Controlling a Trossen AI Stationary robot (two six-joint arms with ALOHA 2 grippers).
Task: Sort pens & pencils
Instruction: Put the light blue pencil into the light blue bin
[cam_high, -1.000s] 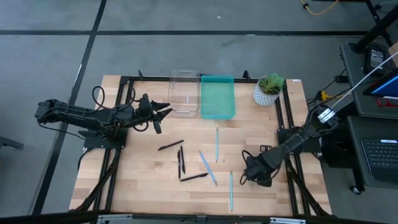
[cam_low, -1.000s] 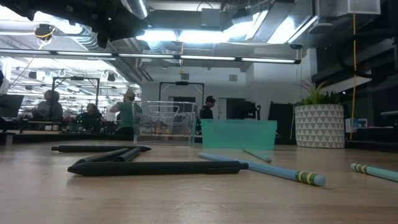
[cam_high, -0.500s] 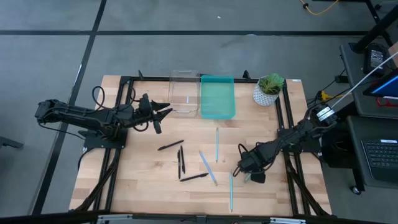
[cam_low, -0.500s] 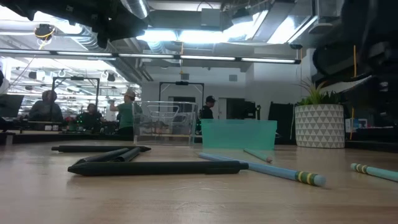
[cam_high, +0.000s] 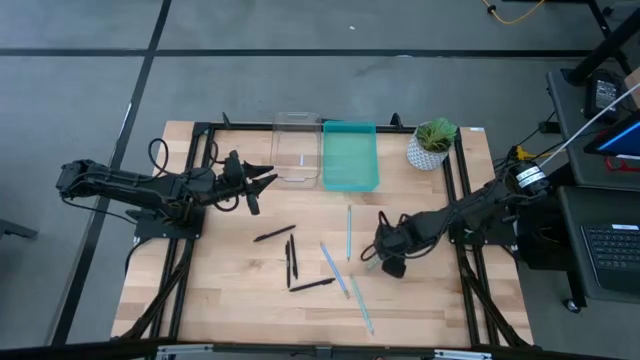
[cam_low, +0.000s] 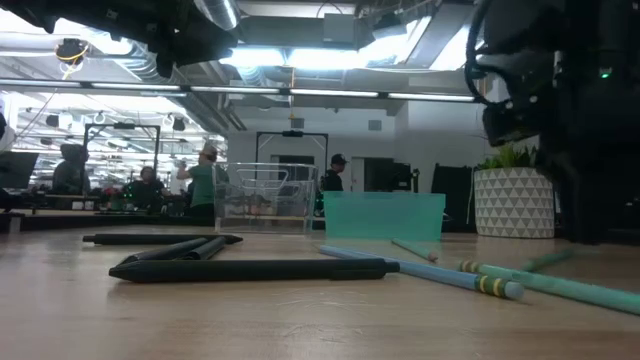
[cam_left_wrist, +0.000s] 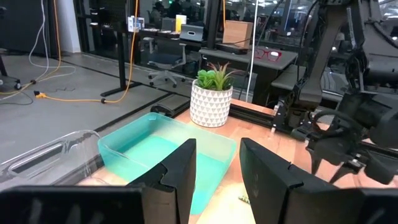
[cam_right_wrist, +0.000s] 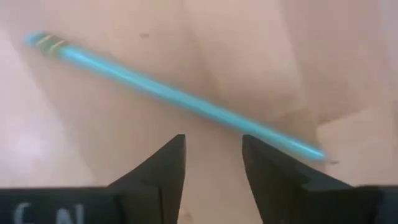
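Four black pens and three teal pencils lie flat on the wooden table in the high view. One pencil lies in front of the teal bin, a second beside the pens, and a third slants near the table's near edge. My right gripper is open, low over the table just right of the pencils. In the right wrist view a teal pencil lies across, just beyond its open fingers. My left gripper is open and waits in the air near the clear bin.
A clear bin and a teal bin stand side by side at the table's far edge. A potted plant stands to their right. Black frame rails run along both table sides. Bare wood lies near the near left corner. People sit in the room beyond.
My right gripper has moved from the table's near right area toward the left and far edge, ending beside the pencils. The pencil nearest the near edge has turned from straight near-to-far to slanting and has shifted left. The left arm has kept still.
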